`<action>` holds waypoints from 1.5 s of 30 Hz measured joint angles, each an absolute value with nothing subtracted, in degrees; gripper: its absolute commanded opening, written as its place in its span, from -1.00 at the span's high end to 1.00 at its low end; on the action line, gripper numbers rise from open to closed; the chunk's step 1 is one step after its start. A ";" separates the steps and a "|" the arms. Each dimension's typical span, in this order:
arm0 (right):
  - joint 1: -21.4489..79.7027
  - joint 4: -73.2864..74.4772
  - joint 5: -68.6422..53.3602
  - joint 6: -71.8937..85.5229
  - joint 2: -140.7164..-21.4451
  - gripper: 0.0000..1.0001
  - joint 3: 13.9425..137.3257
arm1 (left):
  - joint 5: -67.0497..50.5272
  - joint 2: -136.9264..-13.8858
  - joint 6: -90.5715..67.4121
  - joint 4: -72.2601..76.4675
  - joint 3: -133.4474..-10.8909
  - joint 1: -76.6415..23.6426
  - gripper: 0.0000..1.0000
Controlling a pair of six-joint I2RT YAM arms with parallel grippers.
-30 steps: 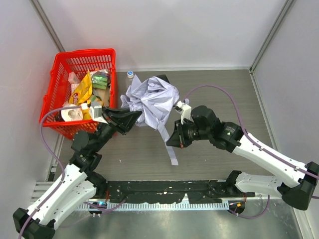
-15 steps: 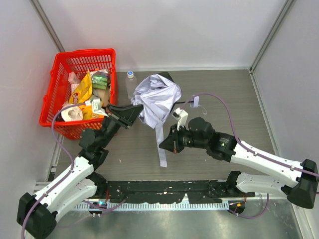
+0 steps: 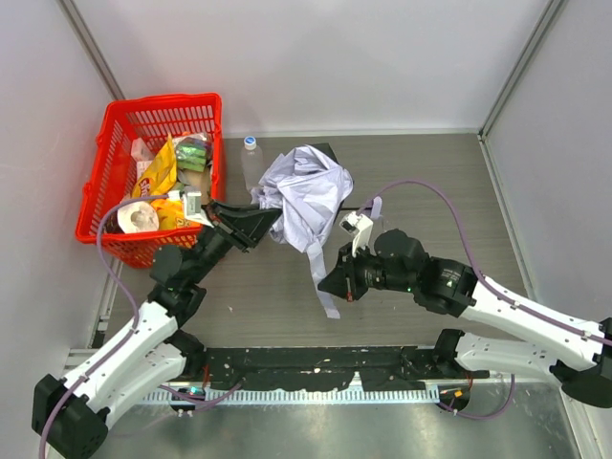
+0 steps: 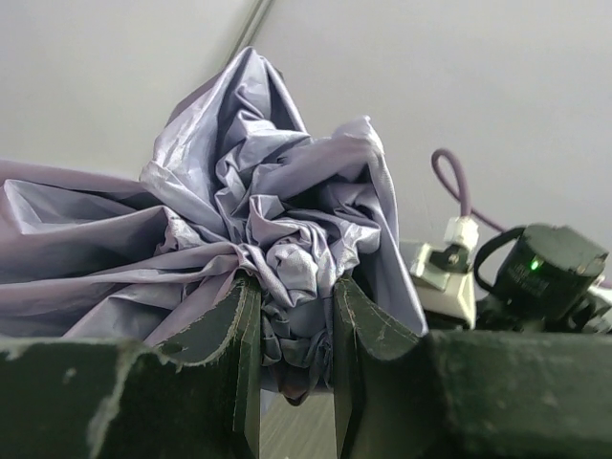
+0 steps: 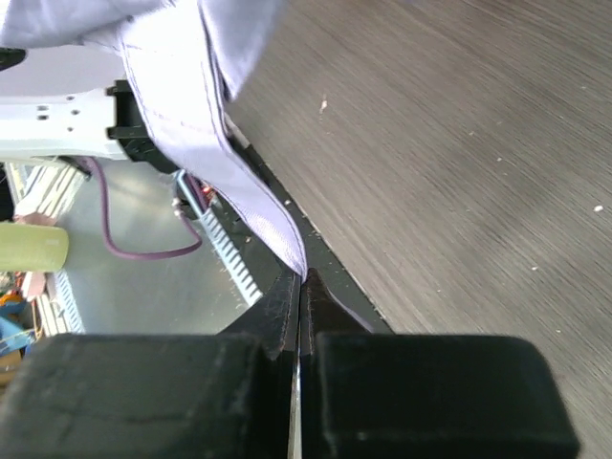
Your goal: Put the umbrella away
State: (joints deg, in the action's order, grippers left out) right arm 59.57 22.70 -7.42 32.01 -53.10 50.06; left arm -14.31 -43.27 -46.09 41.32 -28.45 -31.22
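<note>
From above: the umbrella (image 3: 306, 186) is held up above mid-tabletop (image 3: 421, 182) as a crumpled lavender bundle, just beside a clear bottle (image 3: 251, 161) and near the red basket (image 3: 164, 103). The left pincer (image 3: 260, 218) bites its left edge, and the right pincer (image 3: 332, 284) has the dangling strap (image 3: 318, 263). Collapsed, I'd say, but far from put away: canopy not smoothed, strap not wound or fastened. The packets in the basket carry print, too small to read.

Left wrist: jaws part-way apart, pinching a wad of canopy fabric. No writing.

Right wrist: jaws pressed together on the thin strap, which runs up and away. No lettering here either.
</note>
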 measured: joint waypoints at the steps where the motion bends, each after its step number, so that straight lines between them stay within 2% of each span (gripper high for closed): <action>1: 59.57 23.27 -8.27 31.77 -53.04 0.99 50.76 | -15.11 -43.18 -45.08 40.38 -28.82 -31.22 1.00; 11: 59.64 25.41 -15.38 30.20 -51.07 0.99 57.39 | -18.55 -40.45 -36.03 32.36 -30.94 -31.22 1.00; 25: 59.64 29.41 -14.68 30.13 -51.55 0.99 63.88 | -19.79 -40.40 -34.92 30.39 -30.94 -31.22 1.00; 33: 59.64 43.29 -10.41 28.05 -62.26 0.99 81.28 | -19.57 -41.58 -34.41 26.76 -32.03 -31.22 1.00; 45: 59.86 58.65 -8.36 23.40 -75.29 0.99 91.13 | -19.11 -43.55 -34.33 24.03 -32.93 -31.22 1.00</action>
State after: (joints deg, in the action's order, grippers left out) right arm 59.86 58.65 -8.36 23.40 -75.29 91.13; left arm -19.11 -43.55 -34.33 24.03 -32.93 -31.22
